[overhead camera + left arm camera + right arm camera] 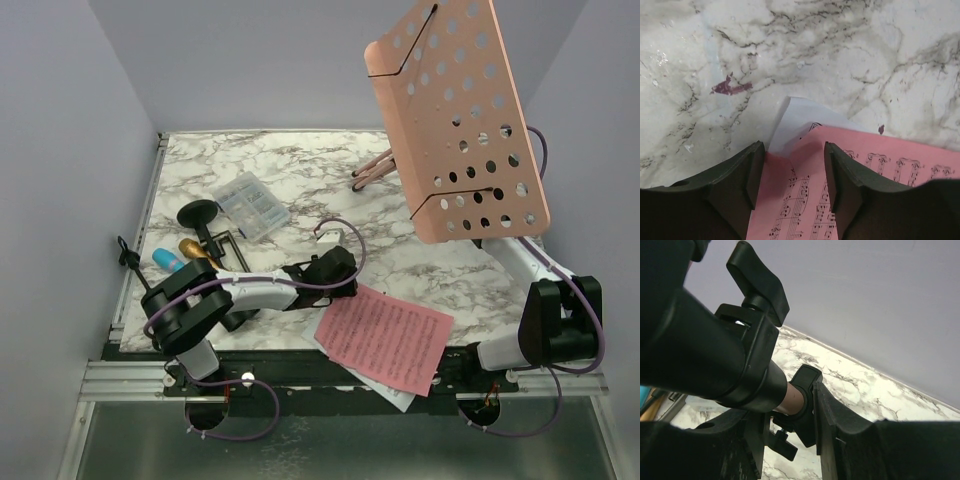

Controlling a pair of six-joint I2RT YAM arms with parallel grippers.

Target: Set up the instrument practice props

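As left fingers (735, 185) frame pink page (800, 190), staves (890, 165)

The pink perforated music rack (455, 120) fills the upper right of the top view, raised and tilted, with its thin pink legs (372, 170) showing below its left edge. A pink sheet-music page (385, 335) lies at lower centre over a white page (398, 393). The gold microphone (193, 248) and blue microphone (166, 260) lie side by side at the left, just below a black round-based mount (197, 213).
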